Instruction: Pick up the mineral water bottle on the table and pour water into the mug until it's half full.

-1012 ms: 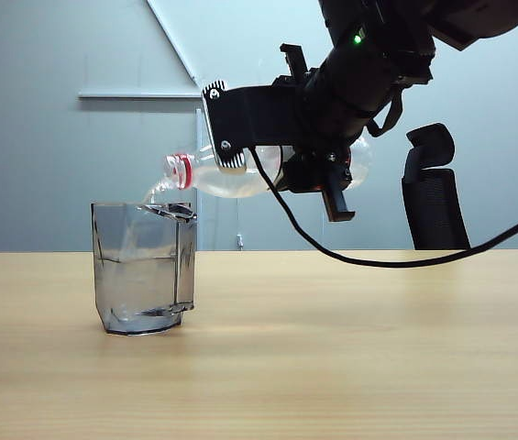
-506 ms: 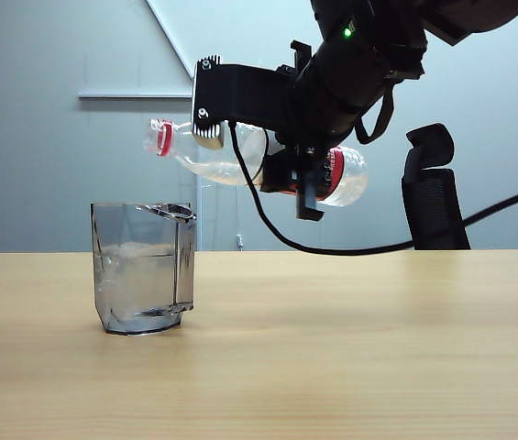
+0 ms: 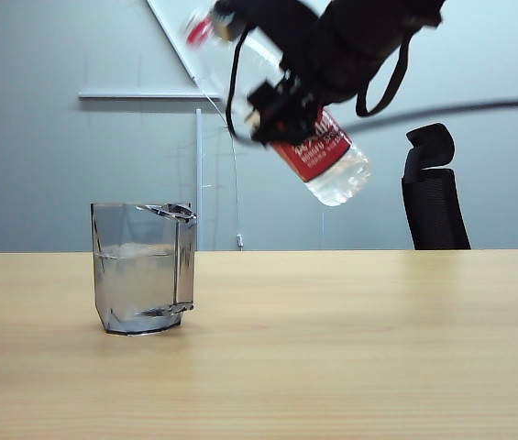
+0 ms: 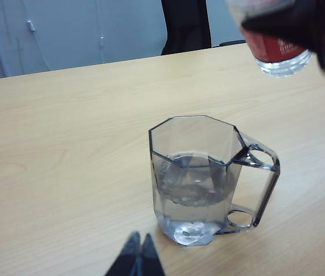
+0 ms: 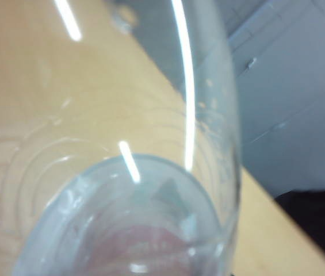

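Note:
The mug point(image 3: 144, 268) point(image 4: 207, 179), a smoky faceted cup, stands on the table point(image 3: 359, 348) at the left, its handle point(image 4: 260, 184) toward the right arm. The water point(image 3: 139, 284) point(image 4: 190, 187) fills it to about half its height. High above and to the right of the mug, my right gripper point(image 3: 272, 99) is shut on the mineral water bottle point(image 3: 318, 147) point(image 4: 277, 54) point(image 5: 133, 218). The bottle tilts with its red-ringed neck point(image 3: 200, 29) up and its base down, with some water left in the base. My left gripper point(image 4: 140, 240) hovers low beside the mug, shut and empty.
A black office chair point(image 3: 435, 188) point(image 4: 185, 26) stands behind the table's far edge at the right. The right arm's black cable point(image 3: 479, 105) stretches away to the right, above the table. Bare wood-grain tabletop spreads to the right of the mug.
The right gripper has rolled and lifted the bottle from nearly level over the mug to neck-up, further right and higher. The pouring stream has stopped. The left gripper's state has not changed.

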